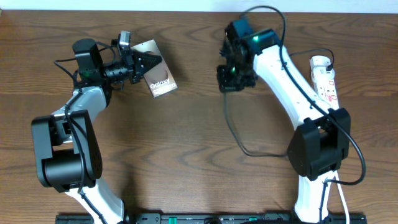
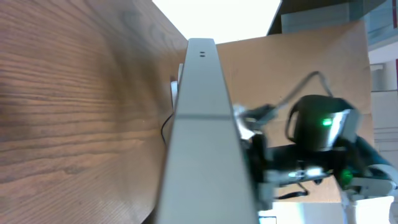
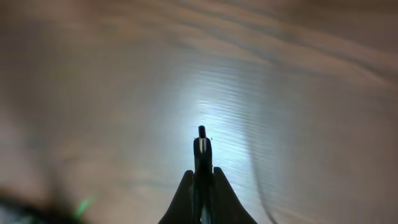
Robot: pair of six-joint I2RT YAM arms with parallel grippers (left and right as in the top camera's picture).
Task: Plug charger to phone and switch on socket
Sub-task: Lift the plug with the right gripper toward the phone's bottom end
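Observation:
The phone (image 1: 159, 76) with white "Galaxy" lettering is held flat at the back left by my left gripper (image 1: 144, 65), which is shut on it. In the left wrist view the phone's grey edge (image 2: 202, 143) fills the middle. My right gripper (image 1: 231, 78) is shut on the charger plug (image 3: 202, 144), whose tip sticks out past the fingertips (image 3: 202, 177). The thin black charger cable (image 1: 233, 127) trails from it across the table. The white socket (image 1: 324, 76) with red markings lies at the back right.
The wooden table (image 1: 186, 143) spans the view. The right arm (image 1: 292, 87) reaches across beside the socket. A cardboard wall (image 2: 261, 74) stands behind the table. The right arm also shows in the left wrist view (image 2: 317, 134).

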